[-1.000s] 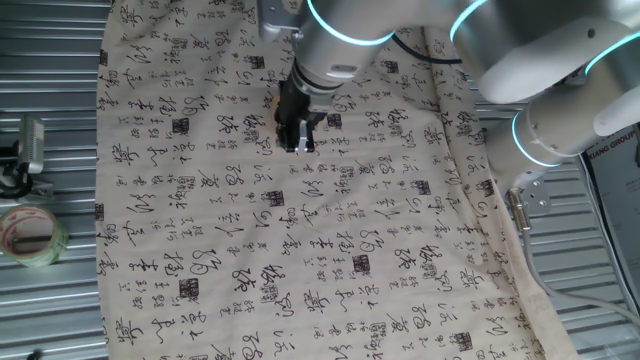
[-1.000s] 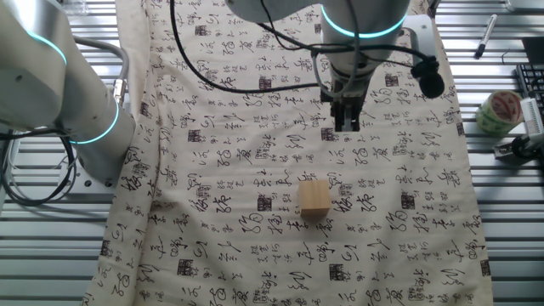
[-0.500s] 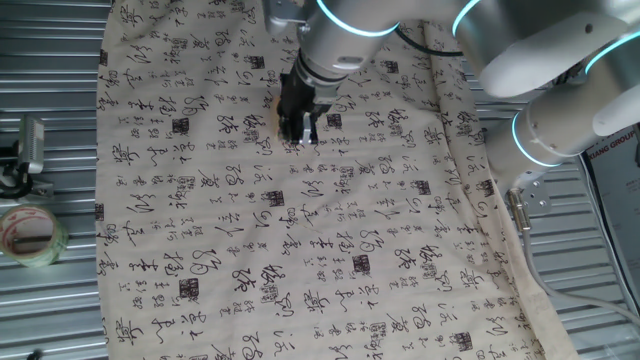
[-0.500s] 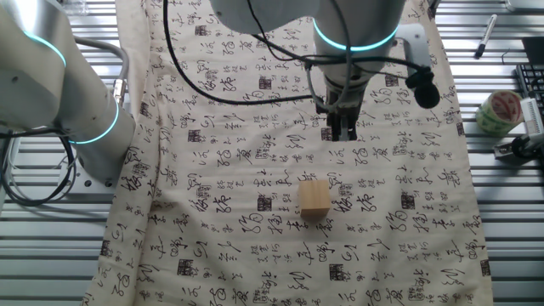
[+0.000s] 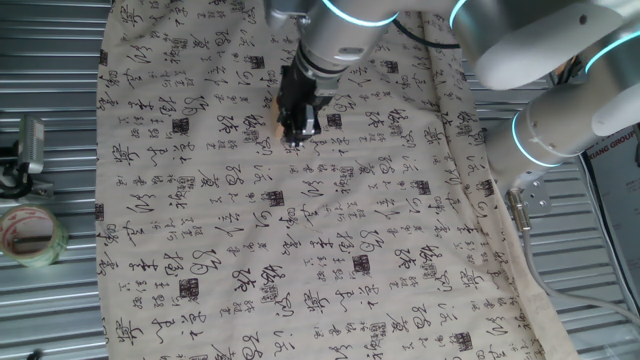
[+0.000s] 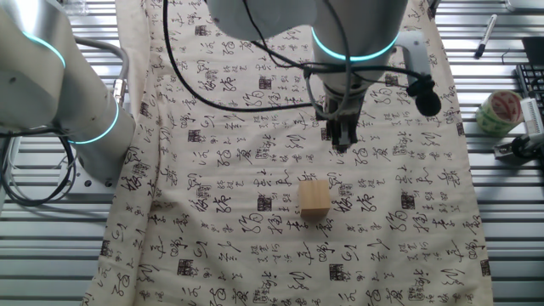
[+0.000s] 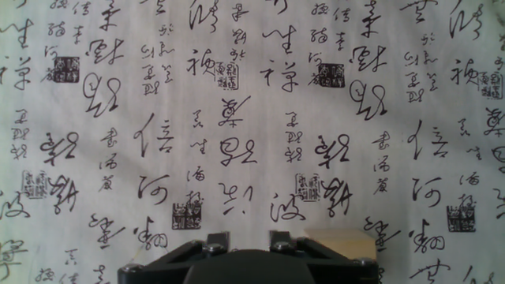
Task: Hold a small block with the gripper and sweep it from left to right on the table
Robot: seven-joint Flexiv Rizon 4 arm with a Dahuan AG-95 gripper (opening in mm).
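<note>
Tape roll: a roll of tape (image 5: pixel 30 236) is being seen at the far left of one fixed view, lying on the bare ribbed metal beside the cloth; in the other fixed view it (image 6: pixel 497 111) is lying at the right edge.

Table: the ribbed grey table (image 5: pixel 50 80) is being covered across its middle by a beige calligraphy cloth (image 5: pixel 300 260), which is filling the whole hand view (image 7: pixel 252 118).

Arm: a thick silver-grey arm (image 5: pixel 520 50) with glowing cyan rings is being shown reaching over the cloth from the right in one fixed view.

Gripper: the gripper (image 5: pixel 297 140) is being held pointing down well above the upper part of the cloth; in the other fixed view it (image 6: pixel 342 146) is being seen near the cloth's middle.

Jaws: the two black fingers are being kept narrowly apart with nothing between them; whether they are fully closed cannot be told.

Small block: the small block (image 6: pixel 314 200) is being left on the cloth, apart from the gripper and nearer the camera in the other fixed view; in the hand view its pale top (image 7: pixel 338 243) is being seen at the bottom edge, just right of the gripper's black body (image 7: pixel 245 264).
</note>
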